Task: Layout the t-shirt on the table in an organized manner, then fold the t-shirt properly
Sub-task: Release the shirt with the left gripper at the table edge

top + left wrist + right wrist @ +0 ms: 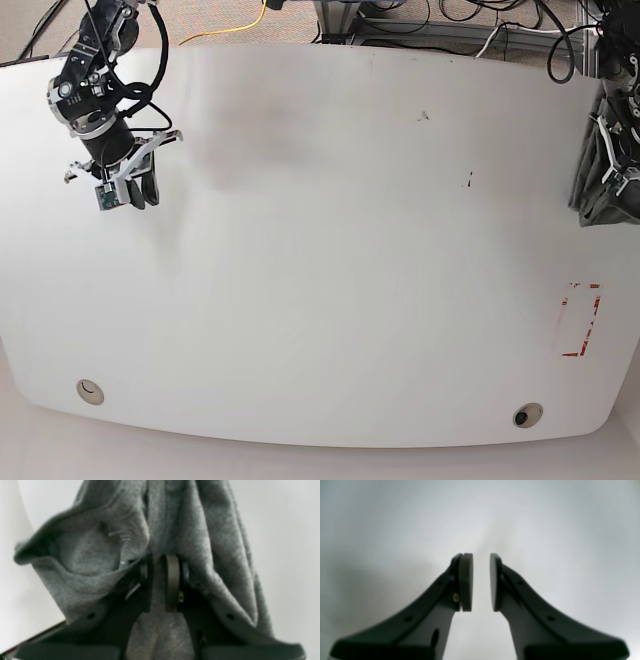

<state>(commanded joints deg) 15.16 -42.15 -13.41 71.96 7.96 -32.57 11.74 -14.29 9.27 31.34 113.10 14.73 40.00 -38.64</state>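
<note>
Now t-shirt (175, 525) under left hand (160, 582)

**Bright, even light — soft wrist views**

Both wrist views are blurred (fabric weave smeared). The base view is sharp, its table (320, 300) glossy, edges bowed by the lens — a faint shadow lies near the far-left corner.

T-shirt (598, 190) mostly beyond base view's edge
</note>
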